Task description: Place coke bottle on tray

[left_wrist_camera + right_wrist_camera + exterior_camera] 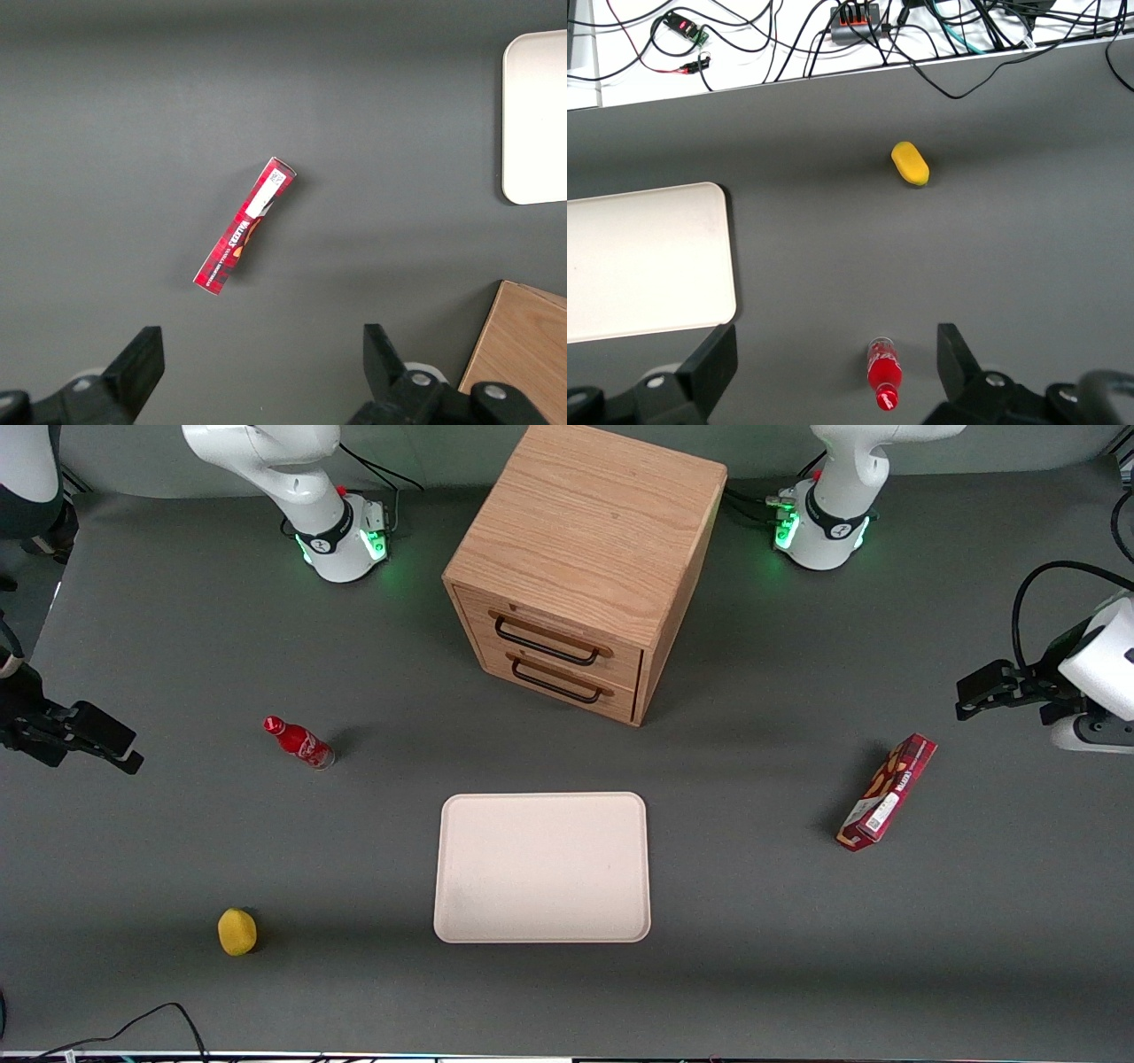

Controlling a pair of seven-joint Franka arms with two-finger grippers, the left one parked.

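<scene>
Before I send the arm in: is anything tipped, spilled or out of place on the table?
Nothing spilled or damaged. The bottle stands upright on the table, apart from the bare tray. Both cabinet drawers are shut. The gripper hangs open, off toward the working arm's end, holding nothing.

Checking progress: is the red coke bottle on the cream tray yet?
No: the small red coke bottle stands on the grey table, apart from the cream rectangular tray.

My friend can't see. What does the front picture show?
A small red coke bottle stands on a grey table, apart from the bare cream tray. The working arm's tool hovers open near it, holding nothing.
</scene>
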